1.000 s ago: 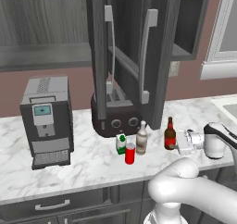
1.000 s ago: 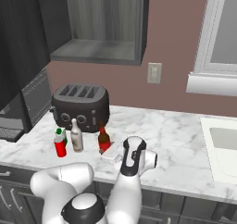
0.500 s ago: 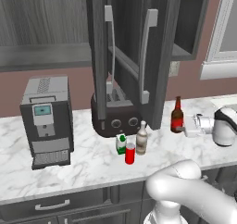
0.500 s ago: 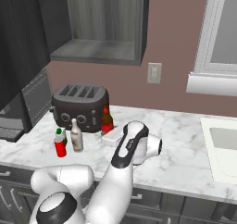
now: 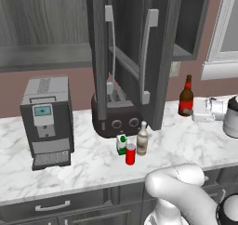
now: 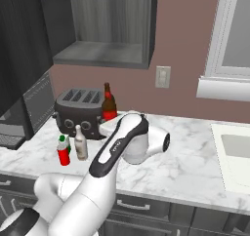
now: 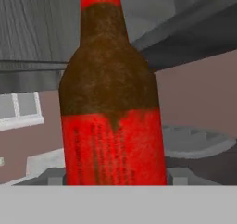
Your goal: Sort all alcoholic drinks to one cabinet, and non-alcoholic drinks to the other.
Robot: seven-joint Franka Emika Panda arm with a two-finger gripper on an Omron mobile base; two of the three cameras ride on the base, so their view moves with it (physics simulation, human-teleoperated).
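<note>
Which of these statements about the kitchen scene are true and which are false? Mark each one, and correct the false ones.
1. The beer bottle is lifted off the counter, held by the gripper. True.
2. The red can lies on its side. False: it stands upright.
3. The tan bottle stands right beside the red can. True.
4. The green-capped bottle is inside the cabinet. False: it stands on the counter before the toaster.
5. The cabinet doors are closed. False: they stand open.
</note>
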